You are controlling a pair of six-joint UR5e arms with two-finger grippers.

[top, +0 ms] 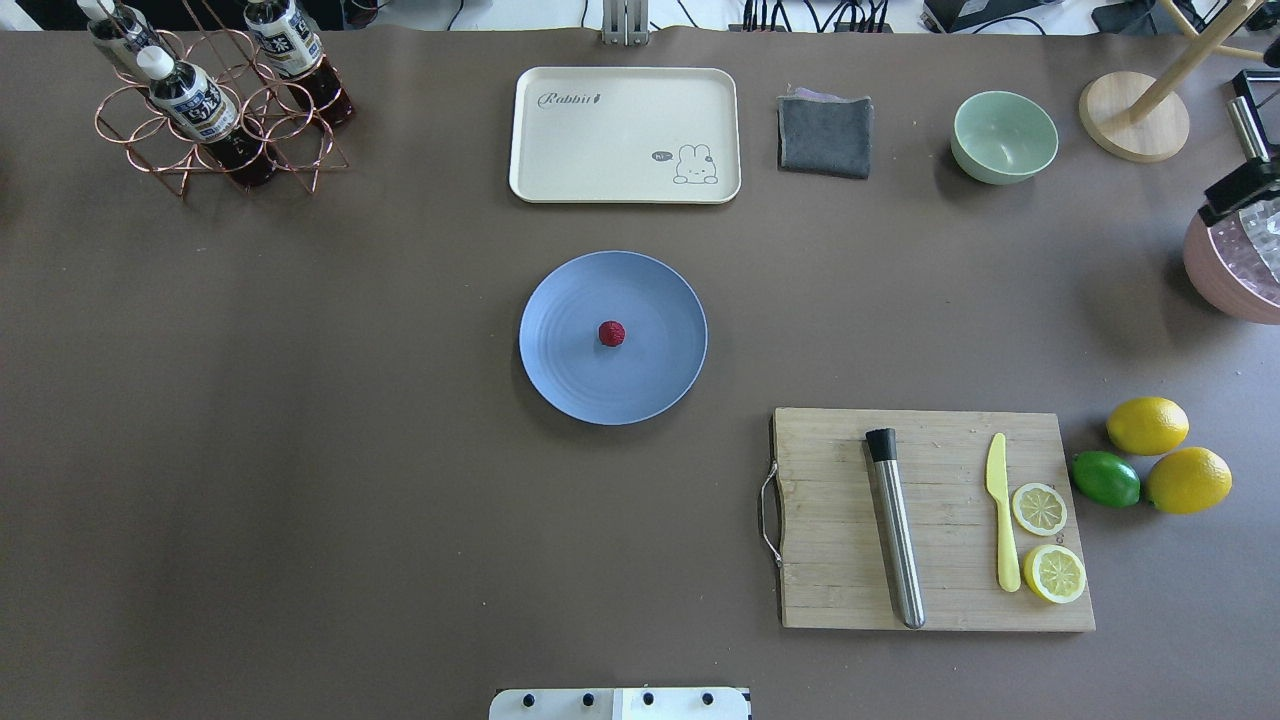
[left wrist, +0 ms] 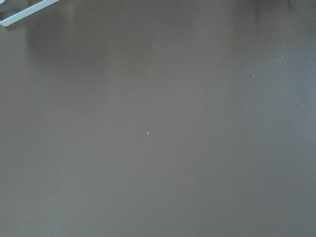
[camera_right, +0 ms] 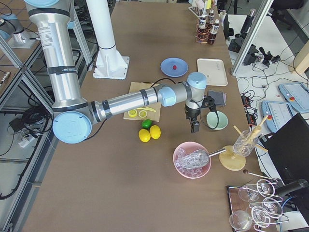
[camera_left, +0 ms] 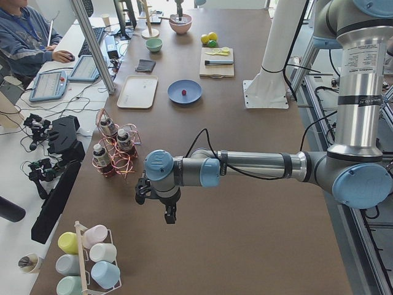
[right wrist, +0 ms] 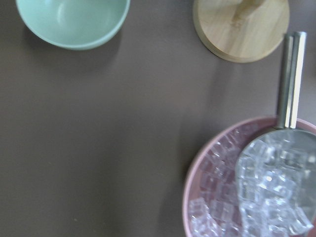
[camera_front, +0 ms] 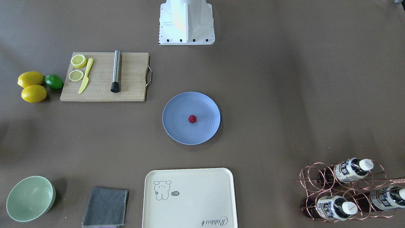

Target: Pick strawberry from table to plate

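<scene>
The small dark red strawberry lies near the middle of the round periwinkle-blue plate, which rests at the centre of the grey-brown table. The side views show my grippers, and the top view shows part of the right one. My left gripper hangs over bare table near the bottle rack, far from the plate. My right gripper hangs between the green bowl and the pink ice bowl, also far from the plate. I cannot tell whether either one is open or shut.
A cutting board carries a steel muddler, a yellow knife and lemon slices, with lemons and a lime beside it. A cream tray, grey cloth, green bowl, bottle rack and pink ice bowl ring the table.
</scene>
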